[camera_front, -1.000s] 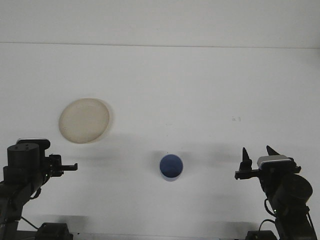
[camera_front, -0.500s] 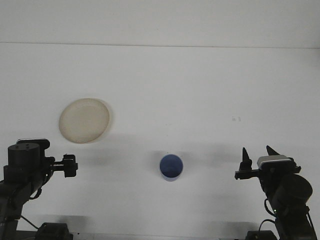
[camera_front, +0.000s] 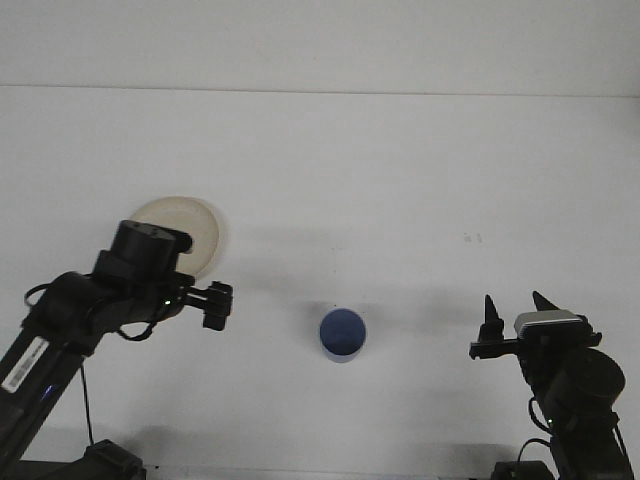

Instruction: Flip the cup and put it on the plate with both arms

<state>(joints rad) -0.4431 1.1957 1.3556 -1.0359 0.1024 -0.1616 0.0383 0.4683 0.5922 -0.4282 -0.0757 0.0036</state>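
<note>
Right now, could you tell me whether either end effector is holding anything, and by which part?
Nothing is held: the blue cup stands free between the left end effector and the right end effector.

Plain white table (camera_front: pixel 400 180) w/ white wall (camera_front: pixel 320 40) behind.

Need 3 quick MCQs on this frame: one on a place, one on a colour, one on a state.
1. Where is the cup?
A. on the plate
B. on the table, between the arms
C. in the right gripper

2. What colour is the cup?
A. red
B. green
C. blue

3. What is the right gripper doing?
A. open, holding nothing
B. clamped on the cup
C. pressing the plate

Answers: B, it sits apart from the plate; C, blue rim and inside; A, its fingers are spread with nothing between.
</note>
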